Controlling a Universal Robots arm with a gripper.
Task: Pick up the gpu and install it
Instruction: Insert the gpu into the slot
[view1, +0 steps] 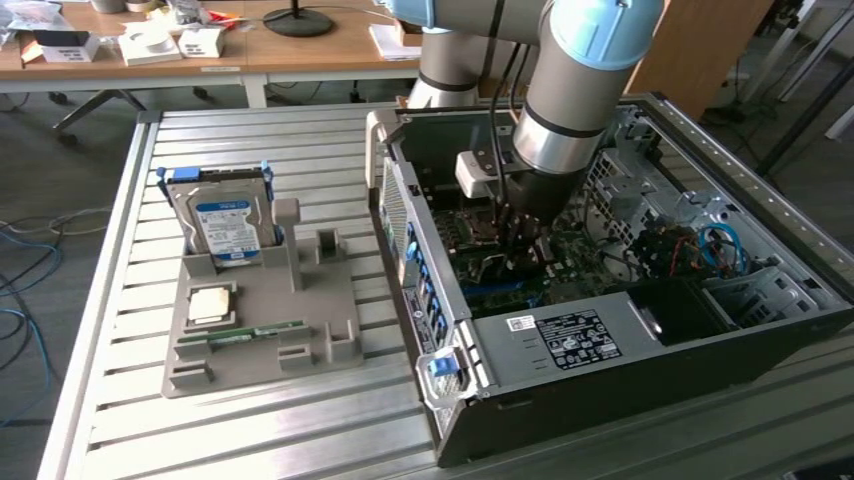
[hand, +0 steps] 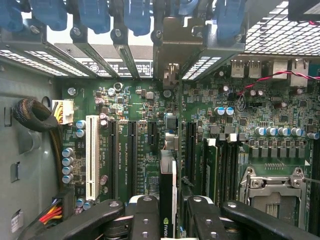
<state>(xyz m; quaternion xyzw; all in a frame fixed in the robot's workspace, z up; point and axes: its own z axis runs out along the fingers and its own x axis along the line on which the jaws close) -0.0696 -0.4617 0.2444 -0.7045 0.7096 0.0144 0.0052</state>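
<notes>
This looks like a robotics lab or engineering workshop. An industrial robot arm (view1: 567, 90) reaches into an open desktop computer case (view1: 627, 300) that sits on a slatted aluminium workbench (view1: 254, 420). Beside it a grey moulded fixture (view1: 254, 310) stands parts up in slots, among them a hard drive (view1: 224, 228). Behind, wooden desks (view1: 200, 50) carry small boxes and a lamp base, and loose blue cables (view1: 20, 290) trail across the grey carpeted floor.

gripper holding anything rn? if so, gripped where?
Yes: the gripper is shut on the gpu, held edge-on between the fingers by its two flat faces, over the motherboard slots inside the case.
</notes>
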